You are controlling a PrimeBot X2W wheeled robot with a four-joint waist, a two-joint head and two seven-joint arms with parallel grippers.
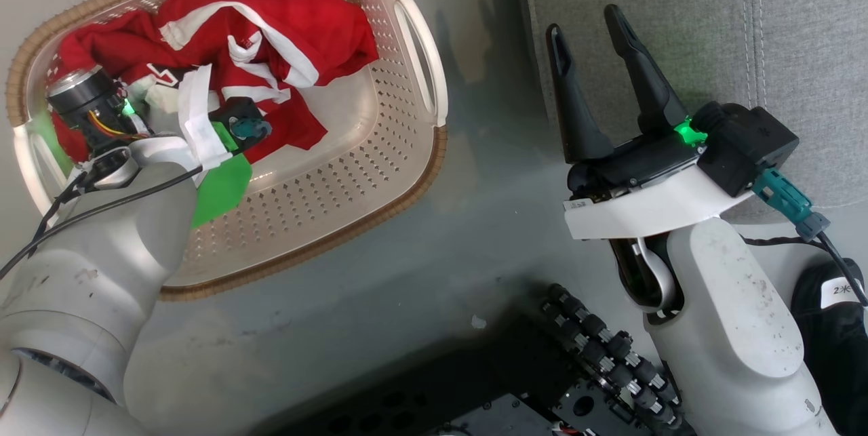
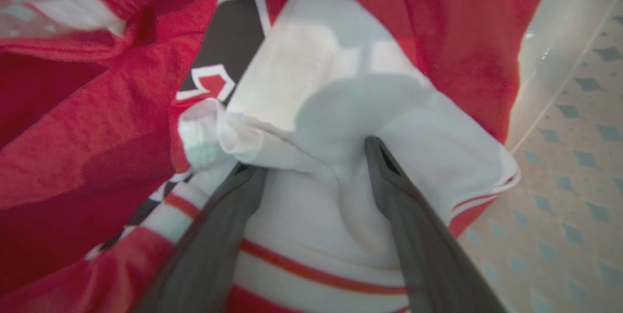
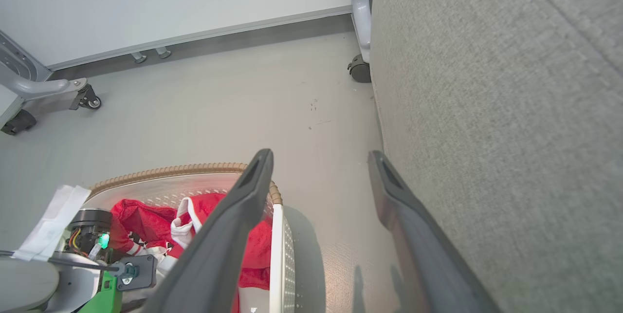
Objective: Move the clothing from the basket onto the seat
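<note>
Jaws spread wide on both arms: the left gripper [image 2: 309, 155] is pressed down into the clothing [image 1: 271, 36], its fingers [image 2: 404, 206] straddling a white fold without pinching it. The right gripper [image 1: 584, 22] hangs empty over the floor [image 1: 407, 253] beside the seat [image 1: 712, 29]. The red heap (both garments, as far as can be told) lies in the basket [image 1: 424, 171] at ten o'clock in the head view. The seat, at two o'clock, shows bare. The task looks barely begun: grasp, lift and carry all remain.
</note>
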